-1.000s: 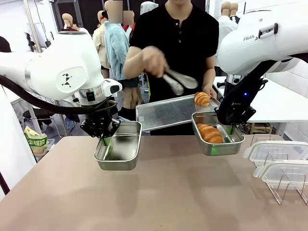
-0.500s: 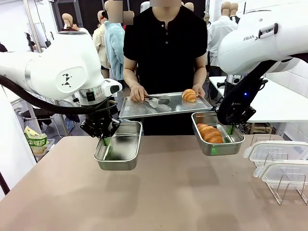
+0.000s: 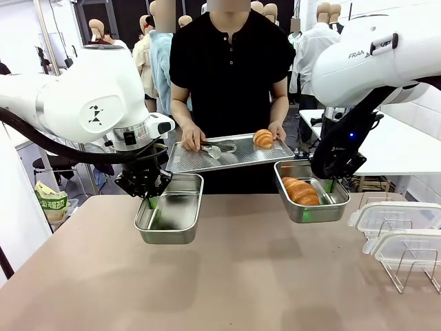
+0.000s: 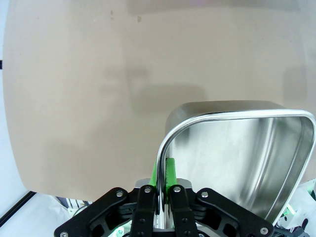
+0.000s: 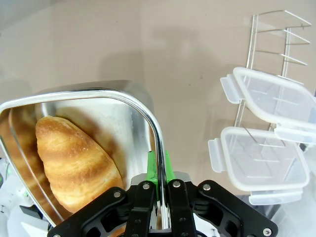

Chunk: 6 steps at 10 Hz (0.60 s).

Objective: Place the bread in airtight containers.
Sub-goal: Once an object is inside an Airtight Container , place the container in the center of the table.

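My left gripper (image 3: 149, 200) is shut on the rim of an empty steel container (image 3: 176, 210), held above the table; the left wrist view shows its rim (image 4: 207, 118) clamped between the green pads. Over on the right, my right gripper (image 3: 330, 183) is shut on the rim of a second container (image 3: 332, 207), which holds one golden bread roll (image 3: 300, 191). That roll (image 5: 74, 165) lies inside the pan in the right wrist view. Across the table a person holds a flat steel tray (image 3: 227, 153) with another bread roll (image 3: 262, 138) and tongs (image 3: 216, 147) on it.
Two clear plastic lids (image 3: 403, 215) rest on a wire rack (image 3: 413, 270) at the table's right edge, also seen as lids (image 5: 266, 123) in the right wrist view. The tan tabletop (image 3: 227, 283) stretches out below both held containers.
The person lowered the tongs onto the tray, levelled it and drew it leftward, stepping slightly left. Both arms and their containers stayed still.
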### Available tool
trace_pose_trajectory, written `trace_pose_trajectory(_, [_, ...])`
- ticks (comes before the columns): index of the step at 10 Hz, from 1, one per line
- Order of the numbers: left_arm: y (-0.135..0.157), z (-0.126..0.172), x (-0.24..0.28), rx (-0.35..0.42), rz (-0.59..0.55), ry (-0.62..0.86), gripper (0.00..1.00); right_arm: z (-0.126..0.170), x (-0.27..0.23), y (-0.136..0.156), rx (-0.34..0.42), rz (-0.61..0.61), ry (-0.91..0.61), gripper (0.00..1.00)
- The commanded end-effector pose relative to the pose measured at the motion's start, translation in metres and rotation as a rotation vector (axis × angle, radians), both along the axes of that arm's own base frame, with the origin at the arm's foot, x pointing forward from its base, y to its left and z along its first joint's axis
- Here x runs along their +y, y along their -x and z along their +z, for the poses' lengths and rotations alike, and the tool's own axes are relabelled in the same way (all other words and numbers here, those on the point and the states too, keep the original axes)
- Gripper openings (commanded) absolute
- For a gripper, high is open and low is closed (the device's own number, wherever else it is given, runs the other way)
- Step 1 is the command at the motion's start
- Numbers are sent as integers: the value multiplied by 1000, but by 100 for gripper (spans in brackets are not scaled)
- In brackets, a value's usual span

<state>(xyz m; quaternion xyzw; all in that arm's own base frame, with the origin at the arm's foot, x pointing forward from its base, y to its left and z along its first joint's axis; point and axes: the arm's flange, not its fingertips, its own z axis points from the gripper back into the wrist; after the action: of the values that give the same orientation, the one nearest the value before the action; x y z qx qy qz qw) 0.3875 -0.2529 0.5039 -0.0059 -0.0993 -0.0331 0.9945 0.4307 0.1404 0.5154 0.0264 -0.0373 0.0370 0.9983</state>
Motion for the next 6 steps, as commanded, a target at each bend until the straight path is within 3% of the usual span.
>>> trace_pose_trajectory(1, [-1, 2, 2, -6, 1, -1, 0, 2, -1, 1, -5, -6, 0, 0])
trace_pose_trajectory(6, [-1, 2, 2, -6, 1, -1, 0, -20, 8, -6, -7, 45, -7, 0])
